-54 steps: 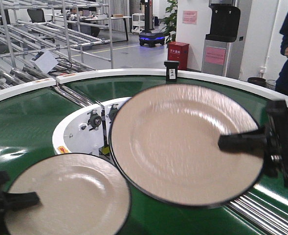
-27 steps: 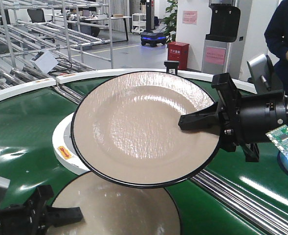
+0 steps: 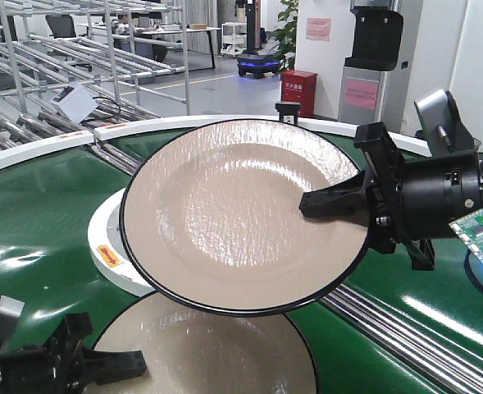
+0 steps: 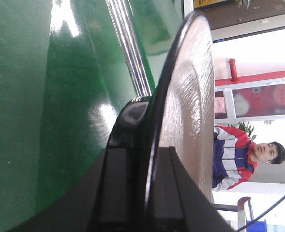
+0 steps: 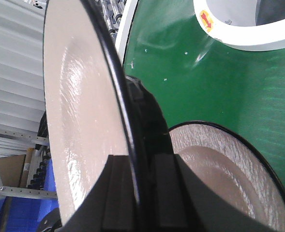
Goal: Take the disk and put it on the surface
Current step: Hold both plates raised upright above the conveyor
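Two claws are clamping beige plates by their rims: upper plate (image 3: 225, 213) jutting left from the right claw (image 3: 310, 205), over the conveyor belt (image 3: 36, 213); lower plate (image 3: 216, 355) jutting right from the left claw (image 3: 134, 363).

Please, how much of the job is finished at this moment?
Done: both grasps. The right gripper clamps the upper disk, raised above the green belt; the left gripper clamps the lower disk at its rim. In hand: the carry. Left: setting both down; the grey surface is not in view, so no disk is placed yet.
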Tool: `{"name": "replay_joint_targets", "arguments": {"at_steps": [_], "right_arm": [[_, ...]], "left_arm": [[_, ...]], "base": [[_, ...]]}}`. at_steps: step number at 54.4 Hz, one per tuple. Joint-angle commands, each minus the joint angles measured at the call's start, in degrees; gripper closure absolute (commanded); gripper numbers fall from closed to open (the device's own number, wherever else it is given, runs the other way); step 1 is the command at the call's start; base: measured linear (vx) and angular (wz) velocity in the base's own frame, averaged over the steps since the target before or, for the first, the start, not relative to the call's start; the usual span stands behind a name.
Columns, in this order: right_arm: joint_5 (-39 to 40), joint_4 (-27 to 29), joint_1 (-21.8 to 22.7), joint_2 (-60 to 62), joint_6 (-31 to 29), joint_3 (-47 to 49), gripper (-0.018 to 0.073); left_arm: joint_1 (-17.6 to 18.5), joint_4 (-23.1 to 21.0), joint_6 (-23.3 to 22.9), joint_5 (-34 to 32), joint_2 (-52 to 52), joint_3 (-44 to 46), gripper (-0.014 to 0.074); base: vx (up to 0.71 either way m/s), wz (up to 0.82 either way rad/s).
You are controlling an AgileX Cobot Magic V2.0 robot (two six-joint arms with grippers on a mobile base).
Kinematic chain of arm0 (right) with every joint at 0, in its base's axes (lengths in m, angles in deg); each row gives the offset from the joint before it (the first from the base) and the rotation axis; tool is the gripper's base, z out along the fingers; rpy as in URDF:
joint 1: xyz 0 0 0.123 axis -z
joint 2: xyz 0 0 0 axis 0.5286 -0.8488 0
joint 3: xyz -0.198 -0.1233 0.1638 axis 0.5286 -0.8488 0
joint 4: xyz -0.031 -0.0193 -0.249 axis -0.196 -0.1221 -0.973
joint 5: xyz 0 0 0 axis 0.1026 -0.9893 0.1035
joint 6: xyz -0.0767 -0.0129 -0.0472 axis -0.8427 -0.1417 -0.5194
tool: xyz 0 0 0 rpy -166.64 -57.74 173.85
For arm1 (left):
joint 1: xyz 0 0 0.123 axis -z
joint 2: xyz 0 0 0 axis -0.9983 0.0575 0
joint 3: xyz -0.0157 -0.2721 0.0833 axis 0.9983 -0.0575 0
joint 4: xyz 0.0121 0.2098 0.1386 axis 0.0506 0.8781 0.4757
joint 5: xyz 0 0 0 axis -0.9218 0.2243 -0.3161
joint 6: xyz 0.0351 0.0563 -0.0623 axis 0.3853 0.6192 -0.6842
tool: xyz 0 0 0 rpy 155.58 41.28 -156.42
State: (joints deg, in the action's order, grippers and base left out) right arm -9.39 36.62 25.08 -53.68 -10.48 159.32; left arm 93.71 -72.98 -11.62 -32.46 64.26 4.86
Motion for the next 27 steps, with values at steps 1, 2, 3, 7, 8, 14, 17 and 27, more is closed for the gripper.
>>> {"name": "replay_joint_targets", "arguments": {"at_steps": [1,2,3,7,8,14,17,27], "right_arm": [[2.57,6.77,0.08,2.16,-0.3,2.4,0.0564],[2.57,6.77,0.08,2.16,-0.3,2.4,0.0564],[2.57,6.77,0.08,2.16,-0.3,2.4,0.0564],[2.57,6.77,0.08,2.16,-0.3,2.4,0.0564],[2.57,6.77,0.08,2.16,-0.3,2.4,0.0564],[2.57,6.77,0.08,2.16,-0.3,2.4,0.0564],[2.57,6.77,0.08,2.16,-0.3,2.4,0.0564],[2.57,6.77,0.08,2.16,-0.3,2.4,0.0564]], "left_arm": [[0.36,-8.19,-0.82,3.97,-1.94,1.88,0.0595],[0.36,-8.19,-0.82,3.97,-1.94,1.88,0.0595],[0.36,-8.19,-0.82,3.97,-1.94,1.88,0.0595],[0.36,-8.19,-0.82,3.97,-1.94,1.88,0.0595],[0.36,-8.19,-0.82,3.97,-1.94,1.88,0.0595],[0.36,-8.19,-0.82,3.97,-1.94,1.88,0.0595],[0.36,-8.19,-0.82,3.97,-1.94,1.88,0.0595],[0.36,-8.19,-0.82,3.97,-1.94,1.88,0.0595]], "base": [[0.0,0.0],[0.0,0.0],[0.0,0.0],[0.0,0.0],[0.0,0.0],[0.0,0.0],[0.0,0.0],[0.0,0.0]]}}
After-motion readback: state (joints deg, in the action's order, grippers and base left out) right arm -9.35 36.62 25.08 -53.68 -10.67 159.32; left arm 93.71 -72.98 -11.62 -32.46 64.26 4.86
